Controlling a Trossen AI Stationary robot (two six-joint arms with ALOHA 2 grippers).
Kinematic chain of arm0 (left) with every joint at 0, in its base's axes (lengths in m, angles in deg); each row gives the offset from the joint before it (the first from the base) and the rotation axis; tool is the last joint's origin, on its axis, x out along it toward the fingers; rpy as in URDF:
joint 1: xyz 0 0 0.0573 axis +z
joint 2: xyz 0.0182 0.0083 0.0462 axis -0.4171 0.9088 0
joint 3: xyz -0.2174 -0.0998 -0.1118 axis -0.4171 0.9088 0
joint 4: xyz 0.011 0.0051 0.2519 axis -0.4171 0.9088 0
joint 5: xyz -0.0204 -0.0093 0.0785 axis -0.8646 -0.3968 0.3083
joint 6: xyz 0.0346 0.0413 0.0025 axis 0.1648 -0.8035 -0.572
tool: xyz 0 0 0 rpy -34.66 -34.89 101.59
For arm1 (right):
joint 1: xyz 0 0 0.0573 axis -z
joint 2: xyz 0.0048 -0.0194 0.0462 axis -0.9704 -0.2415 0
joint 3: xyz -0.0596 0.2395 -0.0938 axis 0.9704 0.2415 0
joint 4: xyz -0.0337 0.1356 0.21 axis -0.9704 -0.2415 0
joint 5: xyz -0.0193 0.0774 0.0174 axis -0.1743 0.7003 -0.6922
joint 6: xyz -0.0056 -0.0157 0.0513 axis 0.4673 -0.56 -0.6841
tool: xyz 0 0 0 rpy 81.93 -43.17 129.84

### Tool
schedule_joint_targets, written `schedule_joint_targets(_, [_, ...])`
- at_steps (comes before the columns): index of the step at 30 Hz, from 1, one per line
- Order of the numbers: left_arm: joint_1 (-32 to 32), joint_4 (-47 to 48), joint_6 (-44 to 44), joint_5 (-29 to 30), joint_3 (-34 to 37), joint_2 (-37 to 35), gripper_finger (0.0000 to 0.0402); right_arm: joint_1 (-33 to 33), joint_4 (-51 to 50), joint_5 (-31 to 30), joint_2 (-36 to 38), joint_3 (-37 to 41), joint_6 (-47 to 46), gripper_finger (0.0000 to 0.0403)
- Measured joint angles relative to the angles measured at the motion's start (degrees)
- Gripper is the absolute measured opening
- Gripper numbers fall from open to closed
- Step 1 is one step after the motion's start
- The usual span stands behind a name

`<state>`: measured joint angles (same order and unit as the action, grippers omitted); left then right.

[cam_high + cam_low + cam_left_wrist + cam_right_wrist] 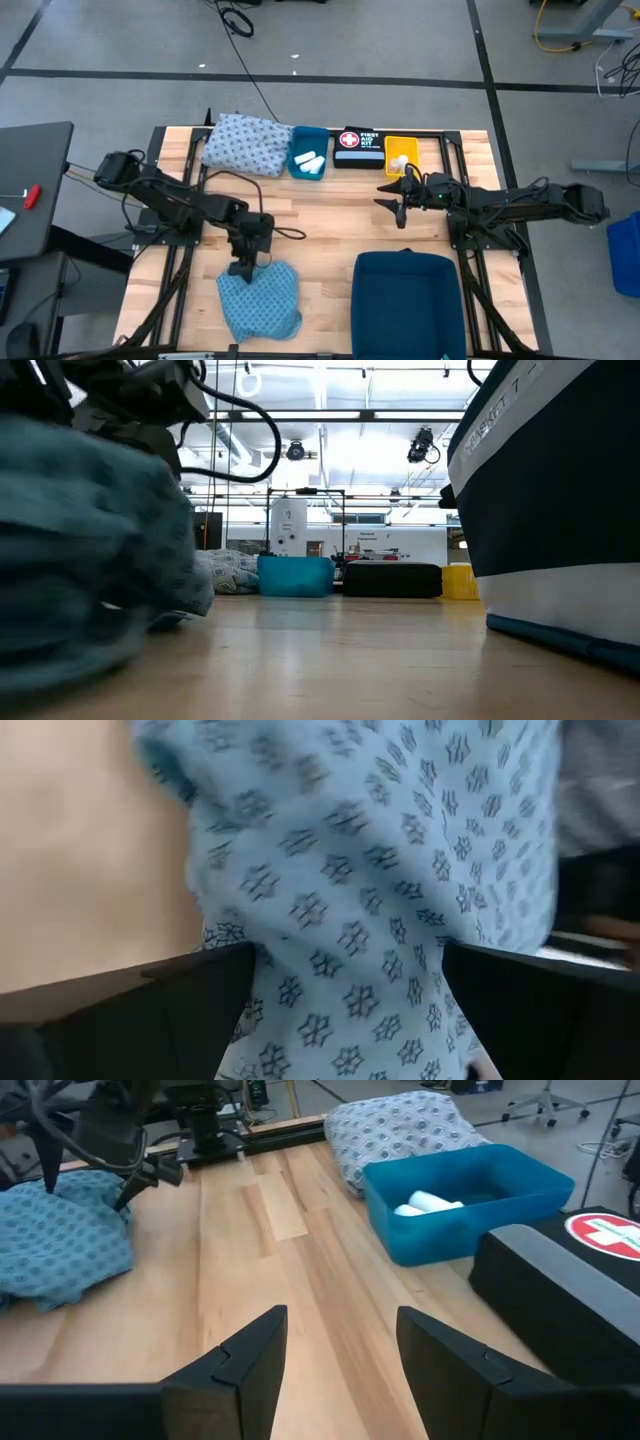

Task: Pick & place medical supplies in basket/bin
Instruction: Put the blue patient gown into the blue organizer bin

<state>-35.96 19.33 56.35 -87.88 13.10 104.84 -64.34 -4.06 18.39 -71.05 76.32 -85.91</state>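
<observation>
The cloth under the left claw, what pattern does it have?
The teal cloth has small dark flower-like stars all over, clearest in the left wrist view.

Grey floor (400, 40) crossed by dark tape lines, cables lying on it; bright ceiling lights (330, 460) beyond.

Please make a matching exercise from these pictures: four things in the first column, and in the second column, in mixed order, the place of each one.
Things:
1. teal cloth
2. whitish-blue cloth
3. white rolls
4. black box with a cross

Places:
A. inside the small blue bin
B. at the table's near edge, under the left gripper
C. between the small blue bin and the yellow container
D. at the far edge, on the outer side of the small blue bin

Pairs: 1-B, 2-D, 3-A, 4-C
</observation>
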Motion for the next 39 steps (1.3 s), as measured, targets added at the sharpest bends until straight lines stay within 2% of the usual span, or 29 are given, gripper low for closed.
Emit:
schedule_joint_targets(5, [-0.38,-10.45,3.23,-6.30,2.24,1.93,0.0331,-0.79,0.00,-0.25,0.00,0.00,0.01,0.0197])
schedule_joint_targets(11, [-1.01,-13.06,2.98,-14.10,2.27,1.36,0.0331,-0.75,-0.01,-1.20,0.00,0.00,0.03,0.0197])
schedule_joint_targets(21, [-2.67,-17.39,6.84,-8.78,2.24,3.20,0.0333,-0.75,0.06,-1.20,0.00,0.00,0.09,0.0197])
schedule_joint_targets(31, [-9.42,-30.84,14.27,-8.25,2.22,9.00,0.0333,-0.75,0.25,-1.20,0.00,0.00,0.12,0.0197])
schedule_joint_targets(39, [-13.61,-33.61,16.61,-5.18,2.22,13.82,0.0333,-0.75,0.51,-1.20,0.00,0.00,0.05,0.0197])
